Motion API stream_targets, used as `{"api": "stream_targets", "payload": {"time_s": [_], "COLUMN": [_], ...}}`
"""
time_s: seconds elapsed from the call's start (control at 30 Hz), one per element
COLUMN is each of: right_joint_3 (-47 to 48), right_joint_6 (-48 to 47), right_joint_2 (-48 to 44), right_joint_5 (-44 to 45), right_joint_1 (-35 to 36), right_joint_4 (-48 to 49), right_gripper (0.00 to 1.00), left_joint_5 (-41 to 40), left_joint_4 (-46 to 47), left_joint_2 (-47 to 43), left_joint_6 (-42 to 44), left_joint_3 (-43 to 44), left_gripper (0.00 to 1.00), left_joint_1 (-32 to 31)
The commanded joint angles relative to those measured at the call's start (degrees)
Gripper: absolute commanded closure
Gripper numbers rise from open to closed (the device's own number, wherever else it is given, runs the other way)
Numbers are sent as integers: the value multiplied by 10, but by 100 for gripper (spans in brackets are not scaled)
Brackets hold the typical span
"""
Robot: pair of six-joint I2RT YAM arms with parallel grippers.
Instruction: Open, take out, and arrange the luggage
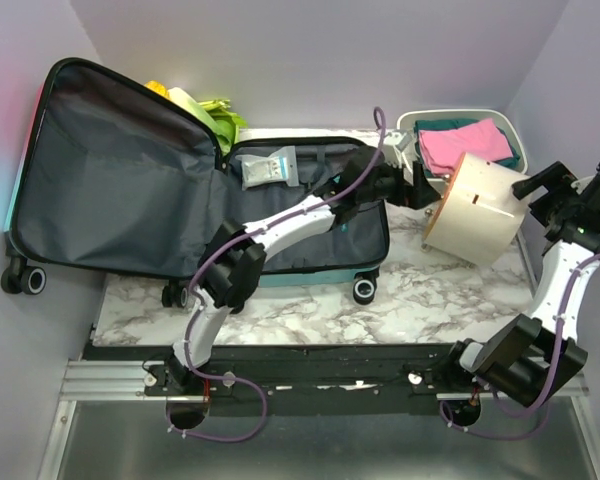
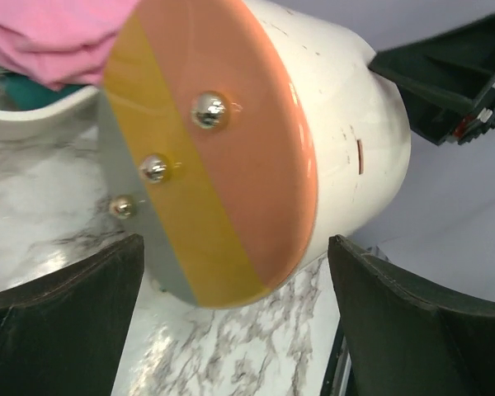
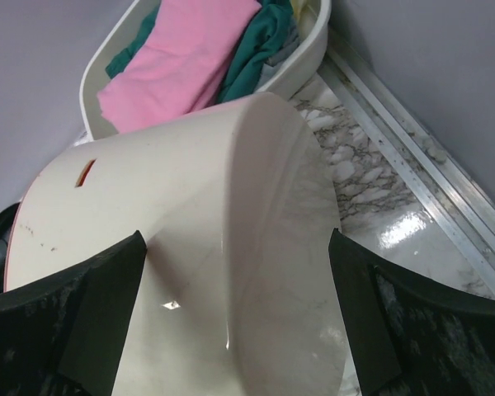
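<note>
**Clerk:** Item one, jaws?

**Checker:** Left gripper [image 2: 235,272]: fully spread, holding nothing, with the striped, studded face of the cream drum [image 1: 475,205] just ahead of it. Right gripper [image 3: 235,247]: also at full spread, its fingers [image 3: 99,318] flanking the drum's shell. No grip is evident, though the wrist view is too close to say whether a pad grazes the shell.

**Clerk:** Item two, the drum's position?

**Checker:** On its side on the marble table [image 1: 310,310], at three o'clock from the table's middle. It lies just below the white tray [image 1: 460,114], which sits at two o'clock and holds a pink cloth [image 1: 465,145] on teal cloth.

**Clerk:** Item three, the luggage?

**Checker:** It is at nine to ten o'clock. The luggage [image 1: 130,170] is already open, its lid tipped back toward the left wall. It has dark grey lining, black zipper trim, a teal shell edge and black wheels [image 1: 25,280]. A clear pouch [image 1: 268,167] lies in the base half.

**Clerk:** Step in hand?

**Checker:** Unpacking, I judge, with the drum out beside the tray. The next move probably calls for both arms to back clear of the drum. The left arm would then swing to nine o'clock and pinch the flat pouch low, by an edge.
</note>
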Motion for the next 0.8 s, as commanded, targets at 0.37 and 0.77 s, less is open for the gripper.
{"api": "stream_targets", "payload": {"time_s": [0.37,0.77], "right_joint_3": [-1,-20], "right_joint_6": [-24,-97], "right_joint_2": [50,50], "right_joint_5": [-146,-264], "right_joint_1": [0,0], "right_joint_4": [59,41], "right_gripper": [2,5], "left_joint_5": [-73,-42], "left_joint_4": [-58,39], "left_joint_2": [168,3], "left_joint_6": [-30,6], "left_joint_3": [215,-37], "left_gripper": [1,1], "left_joint_1": [-81,-148]}}
